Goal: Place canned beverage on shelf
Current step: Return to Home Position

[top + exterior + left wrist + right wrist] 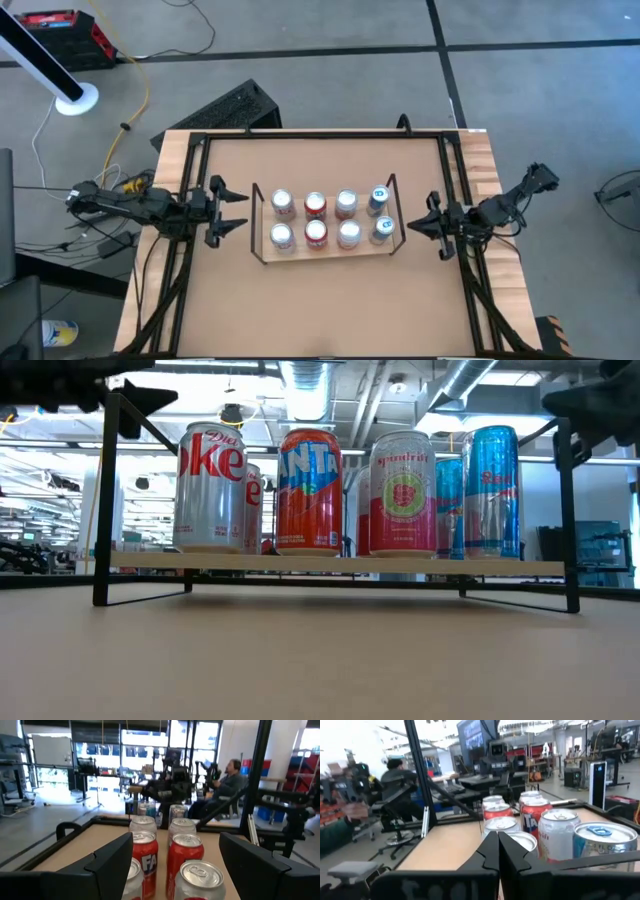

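- Eight cans (315, 232) stand in two rows on the shelf (300, 254), in the middle of the table (330, 310).
- Left pincer (243, 210), at the shelf's 9 o'clock, is spread wide and holds nothing.
- Right pincer (414, 228), at 3 o'clock, is pressed together.

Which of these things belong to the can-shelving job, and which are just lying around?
Job: small light-wood shelf with black wire ends; eight drink cans standing on it; left gripper, open; right gripper, shut.
Lying about, on the floor: red-and-black box; black keyboard-like object; white round stand base.
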Tool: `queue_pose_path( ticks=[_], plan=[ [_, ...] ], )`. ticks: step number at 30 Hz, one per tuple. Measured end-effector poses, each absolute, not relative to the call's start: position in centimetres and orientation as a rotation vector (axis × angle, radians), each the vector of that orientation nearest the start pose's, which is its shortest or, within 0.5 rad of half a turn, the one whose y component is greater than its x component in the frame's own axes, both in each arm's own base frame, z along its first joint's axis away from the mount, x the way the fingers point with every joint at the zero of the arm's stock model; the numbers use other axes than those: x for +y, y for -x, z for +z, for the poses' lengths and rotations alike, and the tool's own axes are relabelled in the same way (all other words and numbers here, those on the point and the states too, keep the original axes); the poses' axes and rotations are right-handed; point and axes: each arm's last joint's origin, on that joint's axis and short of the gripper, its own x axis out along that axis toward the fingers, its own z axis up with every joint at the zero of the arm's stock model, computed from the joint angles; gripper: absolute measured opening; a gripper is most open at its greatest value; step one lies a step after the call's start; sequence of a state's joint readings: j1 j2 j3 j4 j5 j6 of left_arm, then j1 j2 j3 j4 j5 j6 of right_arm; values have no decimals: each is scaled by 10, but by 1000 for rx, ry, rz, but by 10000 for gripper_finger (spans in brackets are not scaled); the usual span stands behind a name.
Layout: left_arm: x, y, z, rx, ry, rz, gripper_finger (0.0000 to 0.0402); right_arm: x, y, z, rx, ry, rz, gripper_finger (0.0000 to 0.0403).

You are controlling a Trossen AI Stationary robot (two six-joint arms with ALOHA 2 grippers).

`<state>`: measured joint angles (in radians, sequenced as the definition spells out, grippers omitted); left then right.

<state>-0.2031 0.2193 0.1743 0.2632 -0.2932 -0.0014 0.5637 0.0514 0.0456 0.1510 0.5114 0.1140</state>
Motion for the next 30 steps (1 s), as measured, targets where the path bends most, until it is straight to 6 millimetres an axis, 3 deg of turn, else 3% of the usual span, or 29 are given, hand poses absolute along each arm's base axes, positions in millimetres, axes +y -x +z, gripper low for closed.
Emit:
queue_pose_path(
  ticks=[7, 14, 21, 30],
  plan=[
    [-13, -95, 216, -270, 79, 36, 279, 44, -84, 175, -56, -185, 243, 18],
    [-13, -93, 193, -276, 94, 15, 279, 46, -85, 172, -14, -202, 281, 18],
    [-13, -92, 192, -264, 57, 2, 279, 46, -85, 172, -11, -200, 280, 54],
    [-12, -93, 191, -253, 58, 30, 279, 46, -85, 172, -8, -199, 280, 61]
  ],
)
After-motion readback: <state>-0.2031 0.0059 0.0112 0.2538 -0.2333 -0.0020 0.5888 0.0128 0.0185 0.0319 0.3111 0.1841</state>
